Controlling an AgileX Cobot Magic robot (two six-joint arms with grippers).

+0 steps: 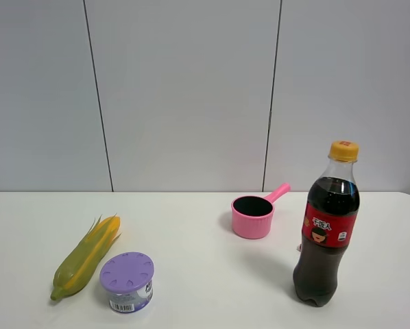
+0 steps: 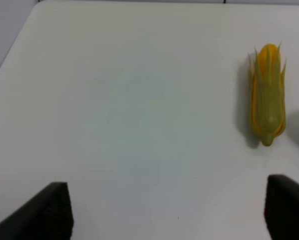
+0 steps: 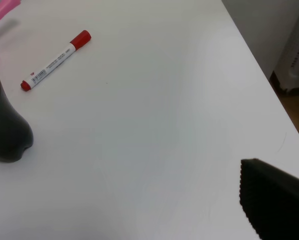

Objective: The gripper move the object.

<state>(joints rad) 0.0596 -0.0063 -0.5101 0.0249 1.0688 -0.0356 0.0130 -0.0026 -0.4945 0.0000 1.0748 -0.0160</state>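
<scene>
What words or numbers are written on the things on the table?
No text here can be read for certain.
Cola bottle: the red label has white characters and a face, too small to read.
Purple-lidded tub: printed label with a barcode, too blurred to read.
Red marker: small print and a barcode on the white barrel, too small to read.
Pink cup and corn: no writing.

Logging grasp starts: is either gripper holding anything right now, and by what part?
Nothing is held. The left gripper is open over bare table; the purple-lidded tub stands untouched beside the corn.

Matte black, finely ribbed jaws with blunt squared tips
</scene>
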